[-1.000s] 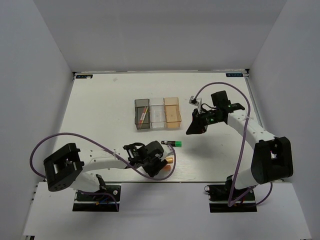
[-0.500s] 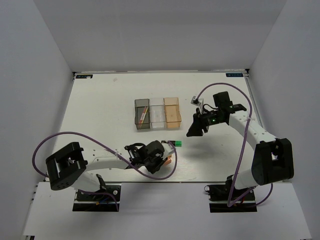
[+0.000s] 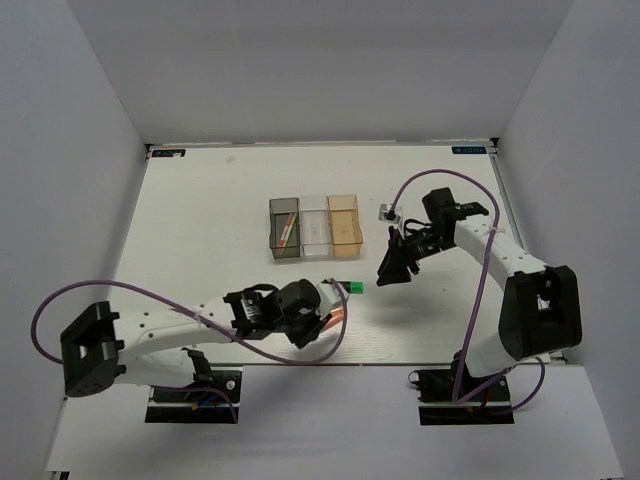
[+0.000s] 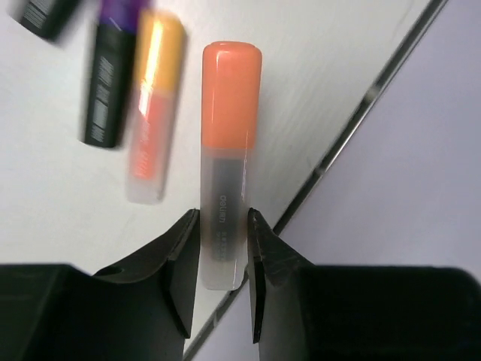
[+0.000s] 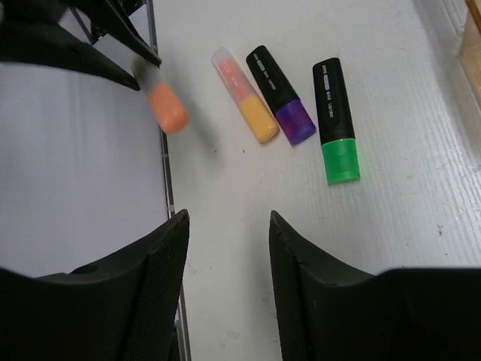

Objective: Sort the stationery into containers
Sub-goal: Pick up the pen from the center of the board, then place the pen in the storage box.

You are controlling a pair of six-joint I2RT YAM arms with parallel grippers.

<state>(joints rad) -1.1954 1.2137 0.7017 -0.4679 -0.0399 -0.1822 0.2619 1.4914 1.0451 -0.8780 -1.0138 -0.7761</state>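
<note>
My left gripper (image 4: pixel 223 218) is shut on a silvery-orange tube (image 4: pixel 229 135) and holds it just above the table; in the top view the gripper (image 3: pixel 328 315) is near the front edge. The second tube (image 5: pixel 244 94), the purple-ended marker (image 5: pixel 282 94) and the green-ended marker (image 5: pixel 336 120) lie side by side on the table. My right gripper (image 5: pixel 229 226) is open and empty, hovering right of the green marker (image 3: pixel 347 287). The dark grey box (image 3: pixel 274 240) holds the pink pen and the pale stick (image 3: pixel 288 230). The clear box (image 3: pixel 315 230) and the tan-orange box (image 3: pixel 346 228) adjoin it.
The table's front edge strip (image 5: pixel 167 188) runs close beside the held tube. Purple cables loop from both arms over the table, the left one (image 3: pixel 150 285) low across the near left, the right one (image 3: pixel 440 175) behind the right wrist.
My left gripper has lifted one tube off the table. My right gripper has barely moved.
</note>
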